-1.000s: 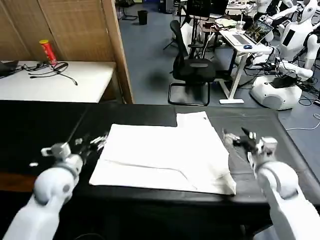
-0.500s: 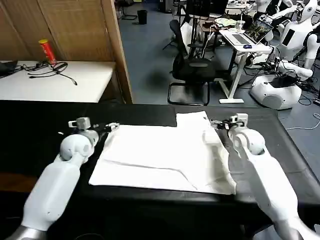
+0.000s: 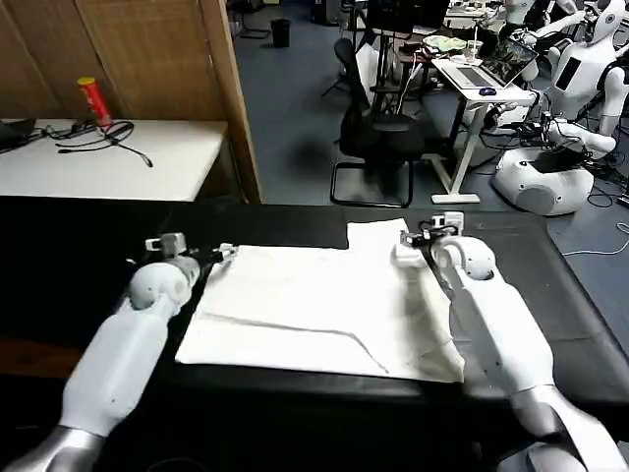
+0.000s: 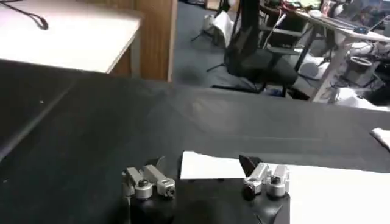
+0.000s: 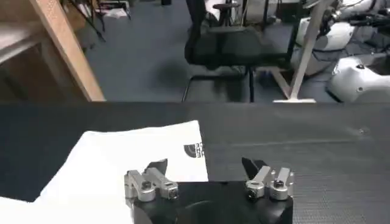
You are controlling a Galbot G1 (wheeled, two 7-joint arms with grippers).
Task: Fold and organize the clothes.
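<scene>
One white T-shirt (image 3: 324,305) lies on one black table (image 3: 79,246). Two grippers reach over that table: the left gripper (image 3: 224,252) at the shirt's far left corner, the right gripper (image 3: 408,239) at its far right corner. Beyond the table stand one black office chair (image 3: 378,138), one white side table (image 3: 108,162) and one red can (image 3: 94,102).

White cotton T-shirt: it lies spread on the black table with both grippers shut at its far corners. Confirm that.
Not quite. The white cotton T-shirt does lie spread on the black table, but the left gripper and right gripper are open at its far corners, as both wrist views show.
</scene>
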